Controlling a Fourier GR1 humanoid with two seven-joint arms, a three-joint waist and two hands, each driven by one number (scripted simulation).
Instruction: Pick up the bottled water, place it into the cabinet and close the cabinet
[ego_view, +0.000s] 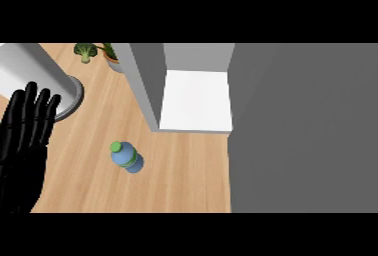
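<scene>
The bottled water (126, 158), stood on the tabletop (177, 175) near the open cabinet (196, 100), is judged light, stiff and slippery, best taken round its body below the cap (116, 146), while the left hand (26, 145) is held spread, holding nothing.

The head view is looking steeply down on the counter (177, 185) from fairly near, framing the left hand (26, 145) at its left edge, the cabinet (196, 100) to that hand's right.
</scene>
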